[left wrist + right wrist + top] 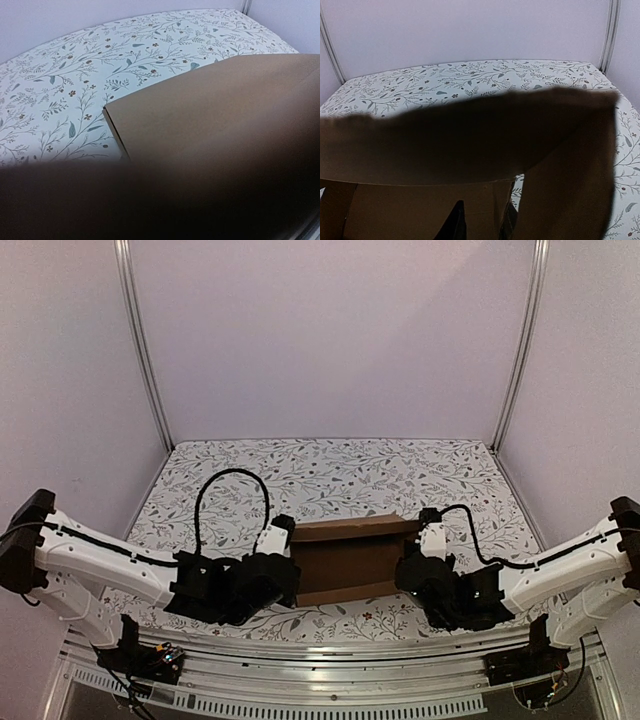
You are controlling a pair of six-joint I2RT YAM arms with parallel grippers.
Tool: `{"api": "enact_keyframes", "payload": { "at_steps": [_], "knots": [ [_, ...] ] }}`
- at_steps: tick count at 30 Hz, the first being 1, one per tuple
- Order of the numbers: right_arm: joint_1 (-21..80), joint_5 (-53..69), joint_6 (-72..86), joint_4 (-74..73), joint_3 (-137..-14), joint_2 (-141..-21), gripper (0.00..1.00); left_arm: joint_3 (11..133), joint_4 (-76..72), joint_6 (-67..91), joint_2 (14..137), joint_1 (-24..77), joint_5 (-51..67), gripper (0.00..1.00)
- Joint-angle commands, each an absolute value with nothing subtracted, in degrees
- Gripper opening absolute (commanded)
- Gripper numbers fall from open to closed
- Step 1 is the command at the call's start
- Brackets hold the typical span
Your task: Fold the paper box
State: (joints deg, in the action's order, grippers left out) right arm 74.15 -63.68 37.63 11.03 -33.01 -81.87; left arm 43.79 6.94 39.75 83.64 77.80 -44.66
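Observation:
The paper box [350, 558], plain brown cardboard and partly folded, lies on the flowered table between both arms, its far panel raised. My left gripper [288, 575] is pressed against the box's left end. In the left wrist view the cardboard [215, 110] fills the right of the frame and dark blur hides the fingers. My right gripper [408, 575] is at the box's right end. The right wrist view looks under a shadowed flap [470, 135] at an inner wall [410, 210]. There the right gripper [481, 227] shows two dark fingertips [456, 225] apart, with nothing clamped between them.
The flowered tablecloth [330, 475] covers the table, with plain walls on three sides. Metal posts stand at the back left [145, 350] and back right [520, 350]. A black cable loop [230, 485] rises from the left arm, and another cable [475, 530] runs from the right arm.

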Motion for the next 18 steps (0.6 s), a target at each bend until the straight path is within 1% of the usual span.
{"api": "enact_keyframes", "payload": {
  "at_steps": [1, 4, 5, 13, 18],
  "knots": [
    [75.7, -60.6, 39.7, 8.6, -32.2, -77.9, 0.27, 45.2, 13.6, 43.9, 87.0, 79.2, -40.2, 0.0],
    [75.8, -60.5, 41.2, 5.0, -31.7, -75.6, 0.36, 46.2, 15.4, 46.0, 88.1, 79.2, -41.1, 0.0],
    [75.8, -60.5, 42.0, 3.7, -31.5, -74.5, 0.38, 46.6, 15.9, 46.4, 88.4, 79.3, -41.5, 0.0],
    [75.8, -58.3, 45.5, -8.8, -31.5, -67.0, 0.48, 50.2, 19.5, 49.1, 91.9, 79.4, -44.0, 0.0],
    [75.8, -53.8, 46.7, -16.7, -31.7, -60.8, 0.52, 51.4, 20.0, 50.1, 93.6, 79.4, -44.9, 0.0]
  ]
}}
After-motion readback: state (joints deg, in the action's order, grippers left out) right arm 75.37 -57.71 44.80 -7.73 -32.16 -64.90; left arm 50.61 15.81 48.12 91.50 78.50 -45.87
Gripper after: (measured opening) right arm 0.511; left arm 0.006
